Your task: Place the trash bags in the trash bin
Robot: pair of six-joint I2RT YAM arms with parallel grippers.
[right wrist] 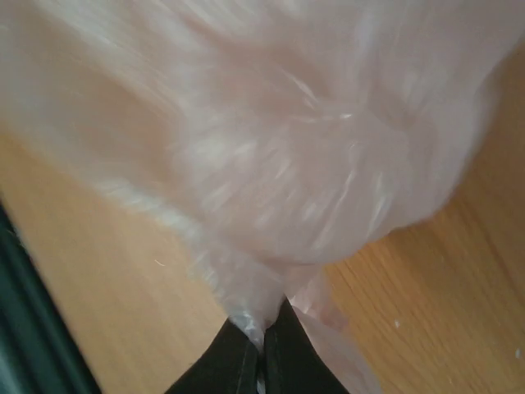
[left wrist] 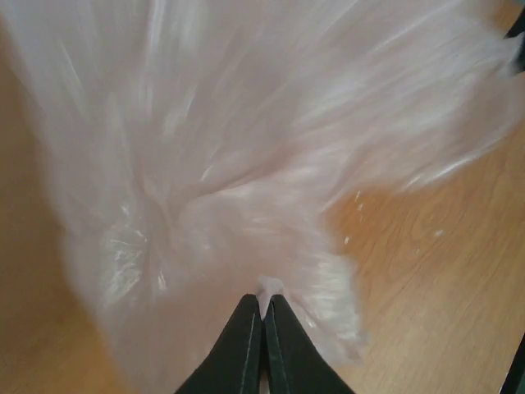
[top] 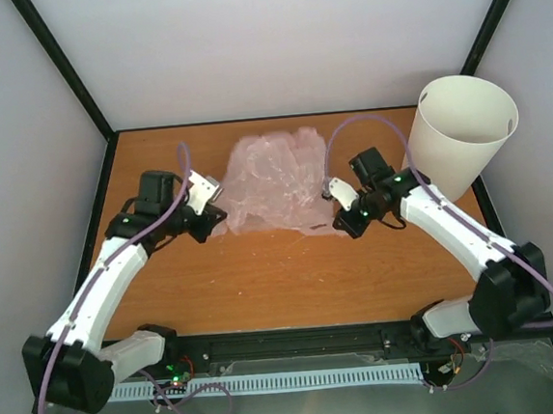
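The pale pink translucent trash bag (top: 272, 180) hangs spread and crinkled above the wooden table between my two arms. At the bag's left edge my left gripper (top: 217, 212) is shut on a pinch of the plastic, and the left wrist view shows the film (left wrist: 246, 148) caught between the black fingertips of that gripper (left wrist: 263, 305). My right gripper (top: 337, 223) is shut on the bag's near right edge, with gathered plastic (right wrist: 271, 164) squeezed in that gripper (right wrist: 264, 322). The white trash bin (top: 464, 134) stands upright at the far right corner, apart from the bag.
Black frame posts and pale walls enclose the table (top: 264, 286). A black rail with a white cable strip (top: 301, 379) runs along the near edge between the arm bases.
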